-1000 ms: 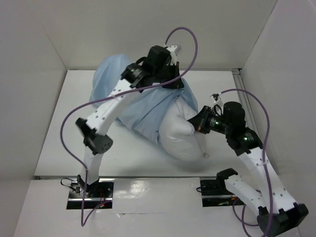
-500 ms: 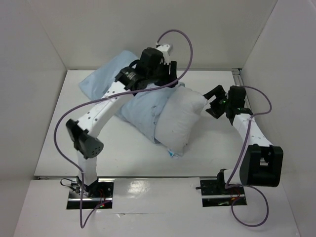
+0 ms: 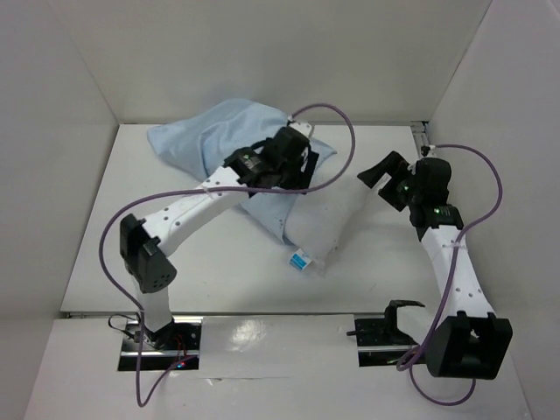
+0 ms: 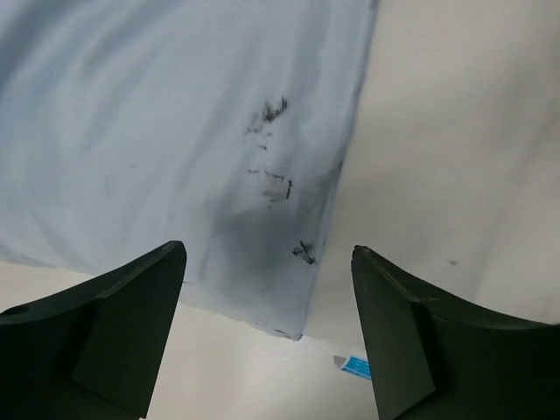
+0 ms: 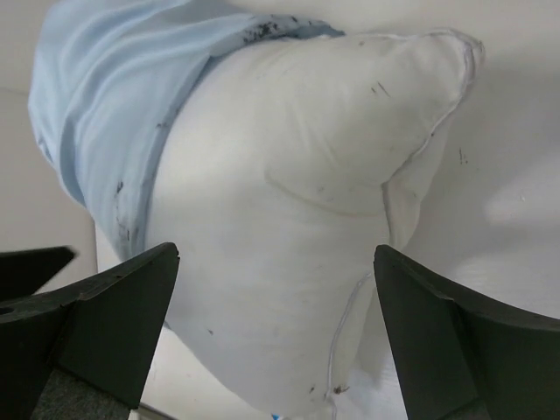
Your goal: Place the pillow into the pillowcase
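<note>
Pillow point(image 3: 322, 219) is being seen lying mid-table. Its far end is being covered by the pillowcase point(image 3: 206, 138), and its near white end is being left bare. How deep it sits inside is being hidden by the cloth and the left arm point(image 3: 188, 206). The blue-and-white tag point(image 3: 300, 260) at the near corner is being partly hidden by a finger in the left wrist view. Dark smudges are being noted along the pillowcase hem and on the white fabric. Left gripper point(image 4: 269, 254) is being held over the hem, jaws spread, gripping nothing. Right gripper point(image 5: 276, 254) is being held off the bare end, jaws wide, empty.
</note>
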